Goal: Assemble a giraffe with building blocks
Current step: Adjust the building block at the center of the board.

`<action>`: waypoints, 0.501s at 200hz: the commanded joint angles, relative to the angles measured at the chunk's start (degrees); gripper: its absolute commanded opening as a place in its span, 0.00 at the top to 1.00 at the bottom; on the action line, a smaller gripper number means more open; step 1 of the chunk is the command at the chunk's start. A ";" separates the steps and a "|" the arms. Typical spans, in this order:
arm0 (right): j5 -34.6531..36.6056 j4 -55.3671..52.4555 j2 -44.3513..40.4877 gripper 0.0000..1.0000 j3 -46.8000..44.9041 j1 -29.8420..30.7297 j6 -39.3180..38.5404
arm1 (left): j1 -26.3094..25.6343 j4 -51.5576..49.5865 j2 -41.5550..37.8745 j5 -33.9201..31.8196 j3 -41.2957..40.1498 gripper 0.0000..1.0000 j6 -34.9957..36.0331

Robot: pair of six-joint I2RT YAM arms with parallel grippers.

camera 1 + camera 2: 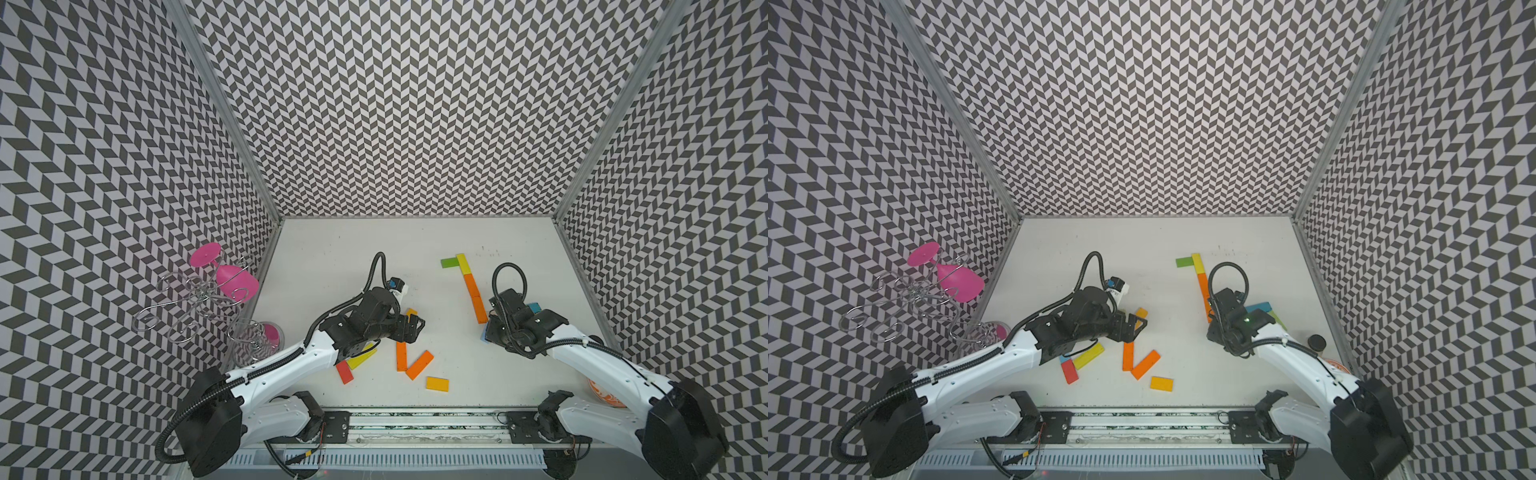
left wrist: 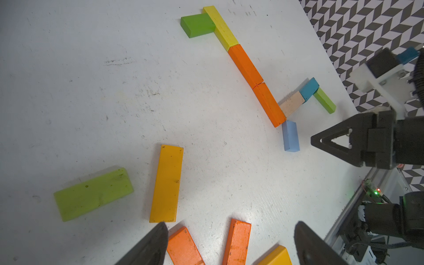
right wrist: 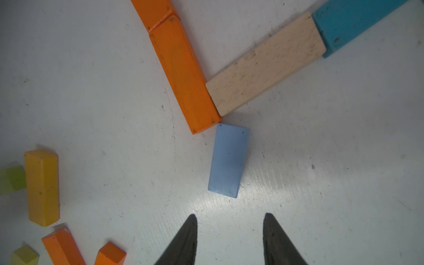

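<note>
Where the left wall runs: wire rack (image 1: pixel 187 303) with a pink glass (image 1: pixel 235 280) on it.
Left claw (image 2: pixel 231 223): spread wide, nothing in it, hanging over the loose pile.
Loose pile: red block (image 1: pixel 344 371), lime block (image 2: pixel 91 195), amber block (image 2: pixel 166 183), plus an orange pair (image 1: pixel 401 355) lying in a V, all flat on the table (image 1: pixel 332 257).
Giraffe so far: green block (image 2: pixel 197 25) touching a yellow block (image 2: pixel 221 27), two orange blocks (image 2: pixel 245 65) carrying on end to end, then a wood block (image 2: pixel 291 103), teal block (image 2: pixel 308 88) and second green block (image 2: pixel 324 101) branching off sideways.
Blue block (image 3: pixel 228 160): flat, right by the lower orange end; touching or not, can't tell.
Right claw (image 3: pixel 230 215): partly spread, empty, tips just short of the blue block.
</note>
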 commanded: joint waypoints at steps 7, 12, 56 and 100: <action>2.56 4.11 2.71 0.50 0.27 0.68 1.20 | 0.19 -0.02 -1.39 0.22 1.24 0.13 0.68; 2.79 4.27 3.31 0.49 0.29 0.68 1.13 | 0.16 -0.10 -1.39 0.28 1.21 0.13 0.72; 4.75 5.72 7.84 0.48 0.99 0.68 -0.07 | 0.21 0.13 -1.31 0.27 1.15 0.13 0.93; 5.88 6.90 12.67 0.48 2.75 0.68 -0.89 | 0.26 -0.15 -1.31 0.11 1.32 0.13 1.27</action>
